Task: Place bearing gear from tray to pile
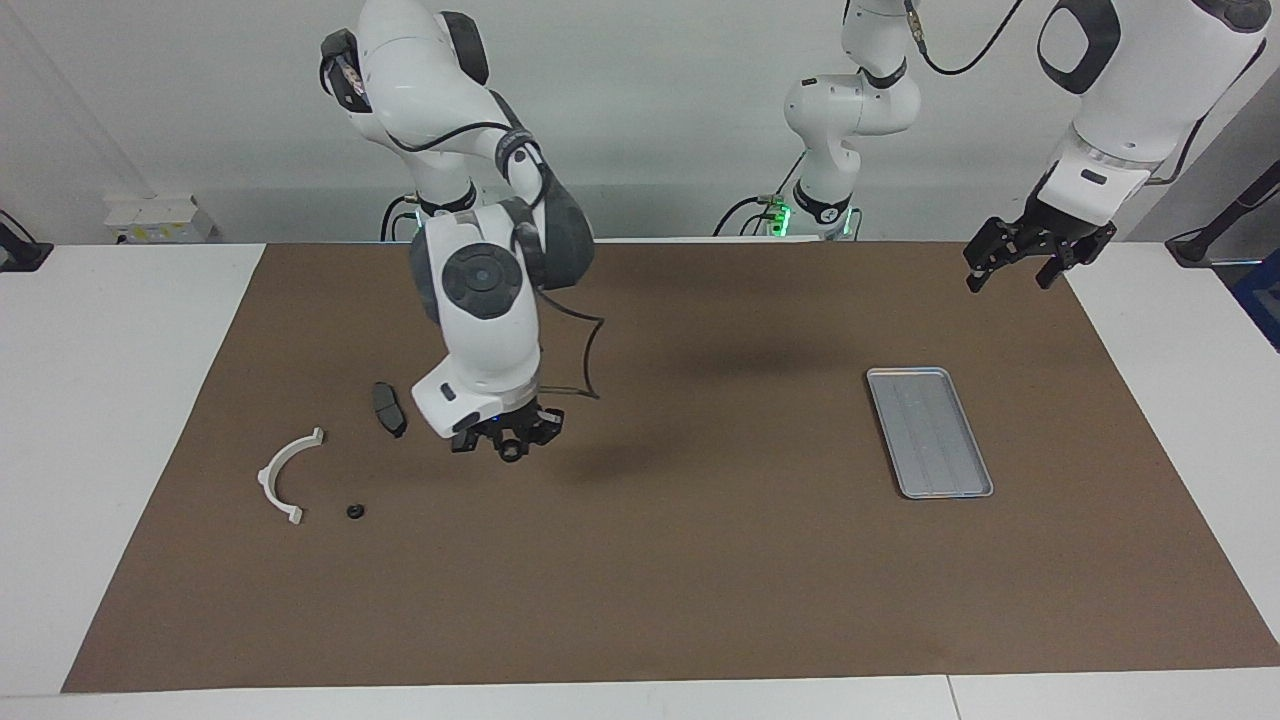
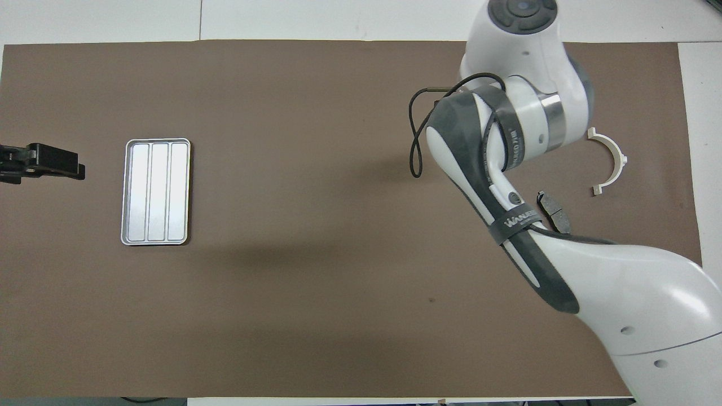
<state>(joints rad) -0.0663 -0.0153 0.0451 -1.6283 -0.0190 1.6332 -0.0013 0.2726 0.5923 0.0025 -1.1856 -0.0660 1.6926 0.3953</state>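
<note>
My right gripper point(image 1: 512, 447) hangs above the mat at the pile's edge, shut on a small dark round piece, the bearing gear point(image 1: 514, 456). The pile holds a white half-ring bracket point(image 1: 285, 475) point(image 2: 612, 160), a dark pad point(image 1: 388, 408) point(image 2: 553, 213) and a small black round part point(image 1: 353, 511). A second pad is hidden by my right hand. The silver tray point(image 1: 930, 432) point(image 2: 156, 192) lies bare toward the left arm's end. In the overhead view the right wrist covers its own gripper. My left gripper point(image 1: 1012, 268) point(image 2: 45, 163) waits open, high over the mat's edge.
A brown mat point(image 1: 700, 560) covers most of the white table. A loose black cable point(image 1: 585, 360) loops off the right wrist. The right arm's forearm point(image 2: 620, 293) spans the mat at its own end in the overhead view.
</note>
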